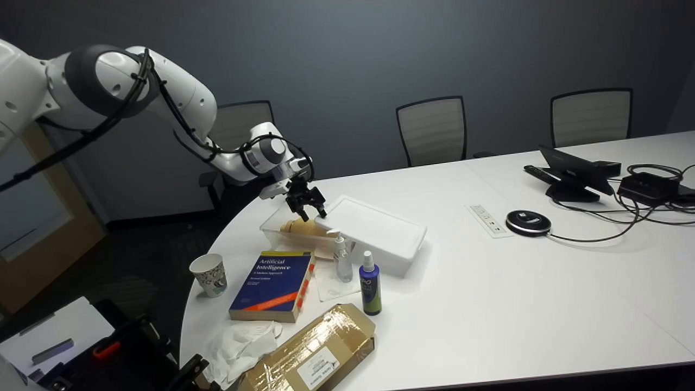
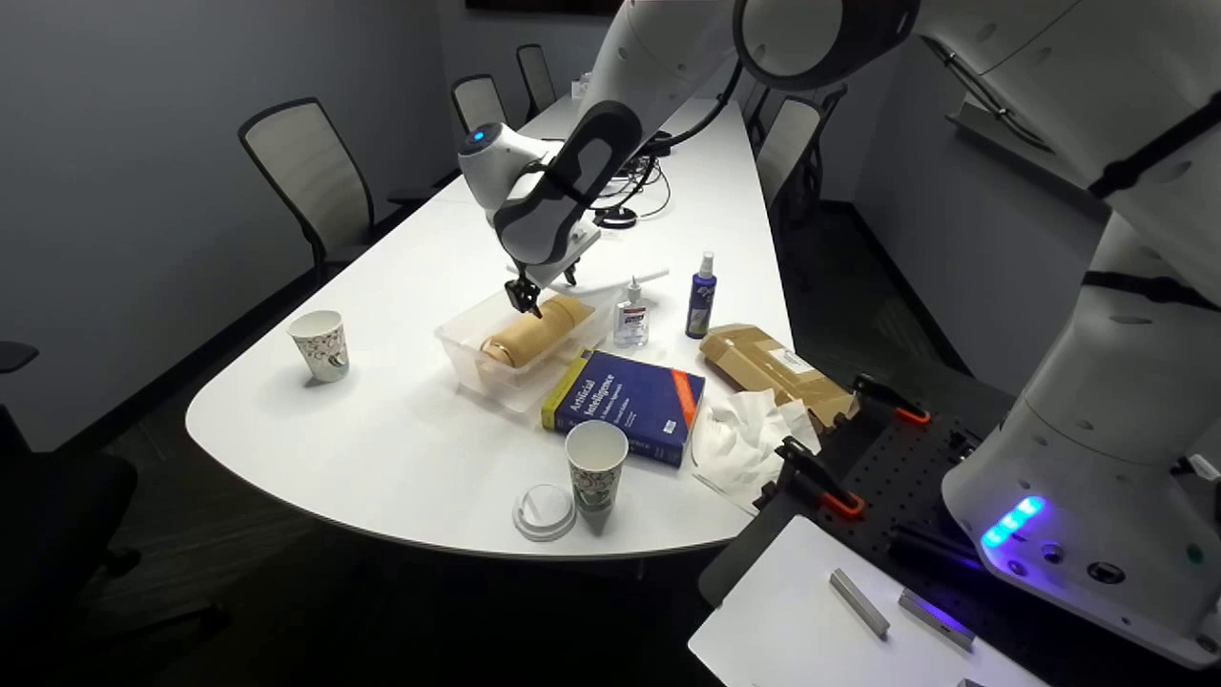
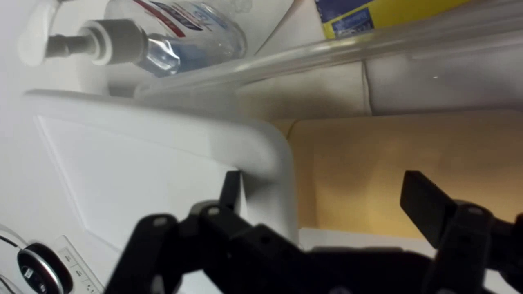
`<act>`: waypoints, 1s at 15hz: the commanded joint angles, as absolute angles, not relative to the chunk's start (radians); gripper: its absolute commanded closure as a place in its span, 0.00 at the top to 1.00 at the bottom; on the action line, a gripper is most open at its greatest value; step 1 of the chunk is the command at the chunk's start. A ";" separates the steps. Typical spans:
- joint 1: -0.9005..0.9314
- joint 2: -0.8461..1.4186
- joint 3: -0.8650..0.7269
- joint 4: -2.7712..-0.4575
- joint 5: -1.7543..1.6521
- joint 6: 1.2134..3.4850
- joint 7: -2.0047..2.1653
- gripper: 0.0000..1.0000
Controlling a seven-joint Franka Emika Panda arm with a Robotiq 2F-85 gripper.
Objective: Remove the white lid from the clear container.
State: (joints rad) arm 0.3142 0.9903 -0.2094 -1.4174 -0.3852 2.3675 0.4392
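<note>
Well, I see the claw [image 3: 320, 183] spread, one finger [image 3: 231, 190] at the edge of the white lid [image 1: 374, 225], the other above the tan roll [image 2: 539, 330] in the clear container [image 2: 485, 374]

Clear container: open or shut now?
The clear container is mostly open: in the wrist view its tan contents show uncovered, with the white lid off toward one end.
</note>
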 commanded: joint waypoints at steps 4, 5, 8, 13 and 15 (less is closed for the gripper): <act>0.328 0.857 -0.148 -1.477 -0.371 2.390 0.407 1.00; 0.331 0.838 -0.142 -1.481 -0.373 2.392 0.404 1.00; 0.333 0.789 -0.117 -1.488 -0.368 2.386 0.392 1.00; 0.304 0.709 -0.045 -1.511 -0.298 2.361 0.337 1.00; 0.290 0.683 -0.018 -1.520 -0.248 2.335 0.304 1.00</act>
